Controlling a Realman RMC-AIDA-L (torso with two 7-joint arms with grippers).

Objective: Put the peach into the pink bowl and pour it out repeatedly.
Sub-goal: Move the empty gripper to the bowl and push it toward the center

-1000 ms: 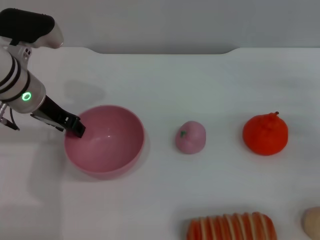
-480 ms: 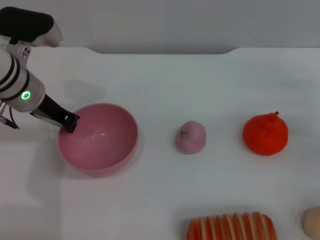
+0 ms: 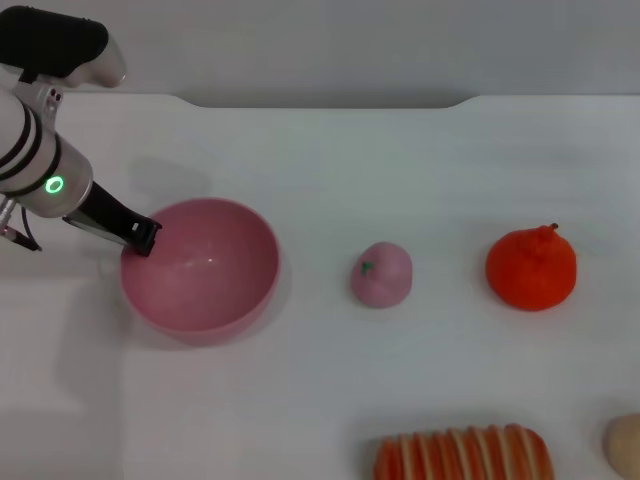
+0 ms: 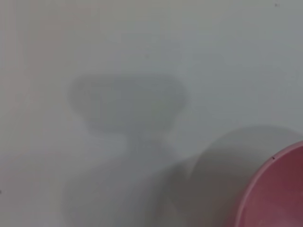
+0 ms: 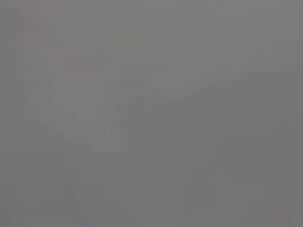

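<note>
The pink bowl (image 3: pixel 205 270) sits at the left of the white table, open side up and empty. My left gripper (image 3: pixel 145 237) is shut on the bowl's left rim. A part of the bowl's rim also shows in the left wrist view (image 4: pixel 279 194). The peach (image 3: pixel 381 273), small and pale pink with a green stem mark, lies on the table to the right of the bowl, apart from it. My right gripper is out of view; the right wrist view shows only plain grey.
A bright orange-red fruit (image 3: pixel 531 268) lies right of the peach. A sliced orange-striped loaf (image 3: pixel 463 455) lies at the front edge, with a beige item (image 3: pixel 625 445) at the front right corner. The table's back edge runs along the top.
The left gripper has drawn the bowl a little to the left and slightly back, and the bowl sits more level. The peach has not moved.
</note>
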